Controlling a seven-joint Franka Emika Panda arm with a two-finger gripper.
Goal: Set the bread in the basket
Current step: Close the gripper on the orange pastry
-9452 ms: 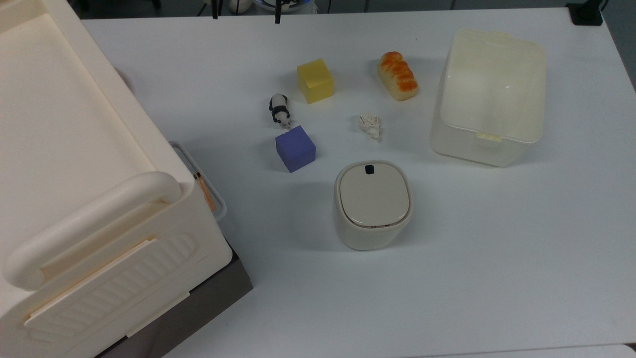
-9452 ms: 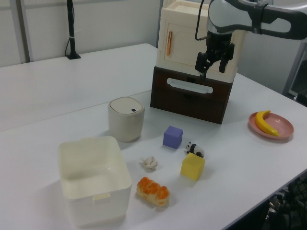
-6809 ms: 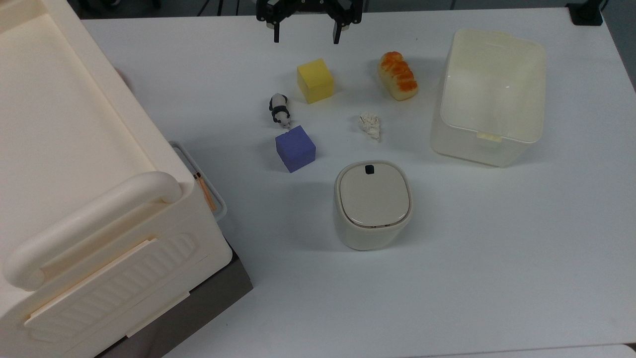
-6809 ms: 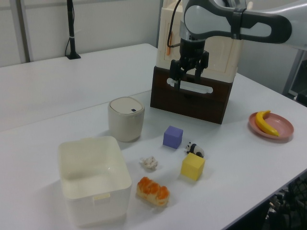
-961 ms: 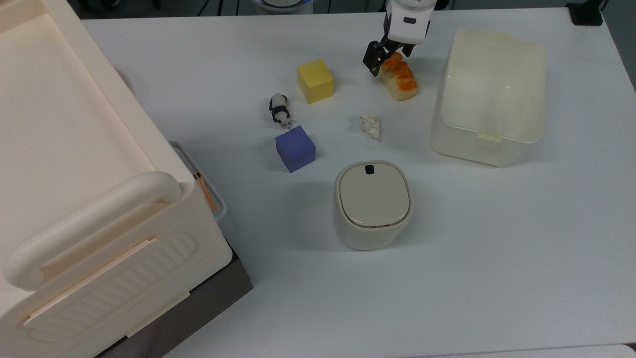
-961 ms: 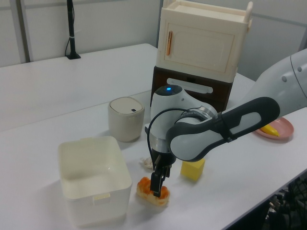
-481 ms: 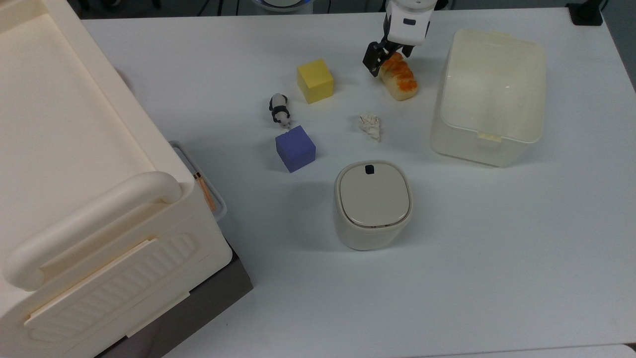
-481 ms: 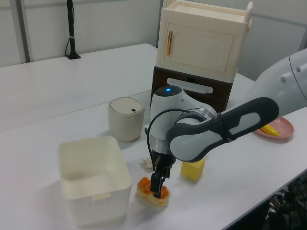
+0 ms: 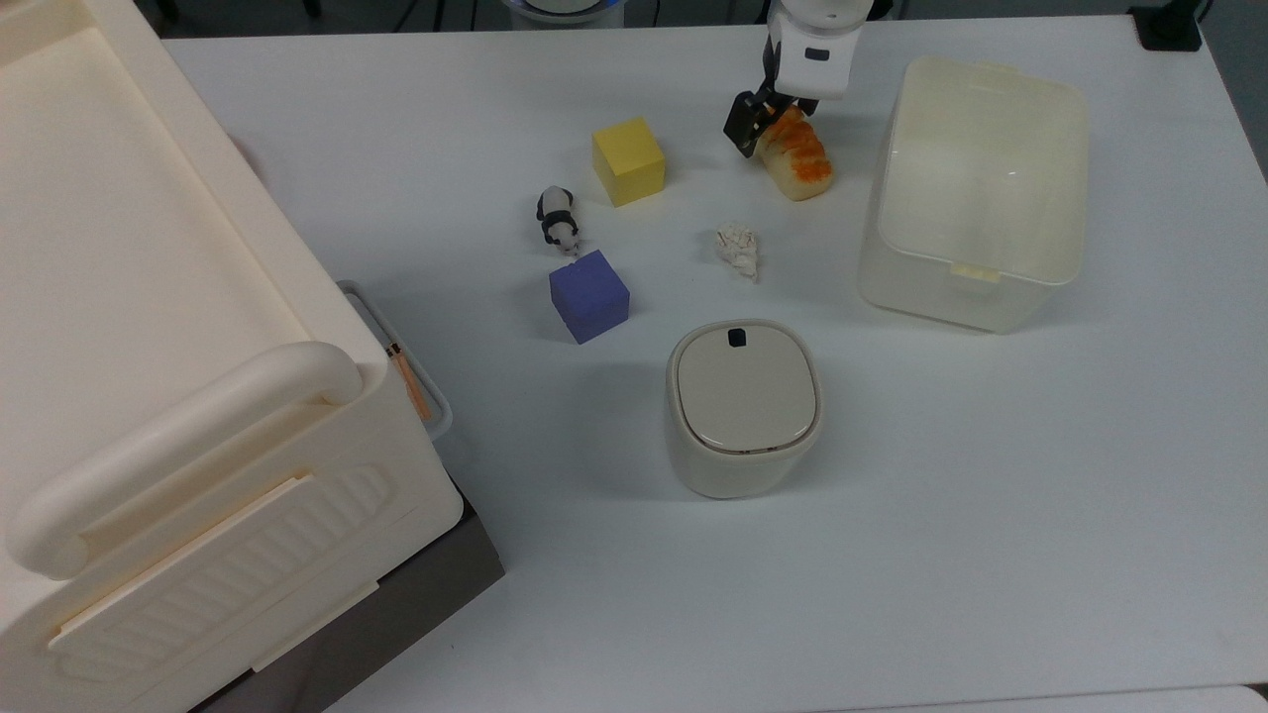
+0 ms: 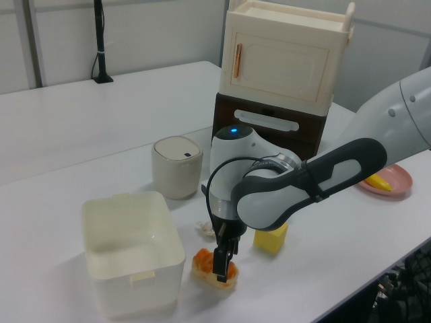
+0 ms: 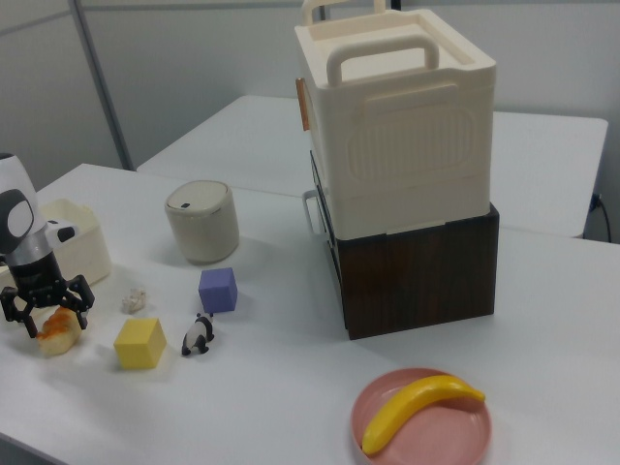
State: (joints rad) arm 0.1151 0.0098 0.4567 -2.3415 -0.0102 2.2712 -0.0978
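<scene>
The bread (image 9: 800,160), a small loaf with an orange-brown glazed top, lies on the white table just to the top view's left of the basket (image 9: 941,297), a cream-white rectangular tub with nothing in it. My gripper (image 9: 768,131) is down over the end of the loaf farthest from the camera in the top view. In the right view the gripper (image 11: 46,315) is open, with one finger on each side of the bread (image 11: 58,331). In the left view a dark finger (image 10: 221,264) hangs in front of the bread (image 10: 209,269), beside the basket (image 10: 131,296).
A paper wad (image 9: 739,248), a yellow cube (image 9: 628,160), a toy panda (image 9: 557,220) and a purple cube (image 9: 588,295) lie to the top view's left of the bread. A lidded bin (image 9: 743,406) stands nearer. A large cream crate (image 9: 149,327) occupies the top view's left. A banana (image 11: 421,407) rests on a pink plate.
The gripper has sunk slightly lower around the bread over the last second. The bread and the basket have not moved.
</scene>
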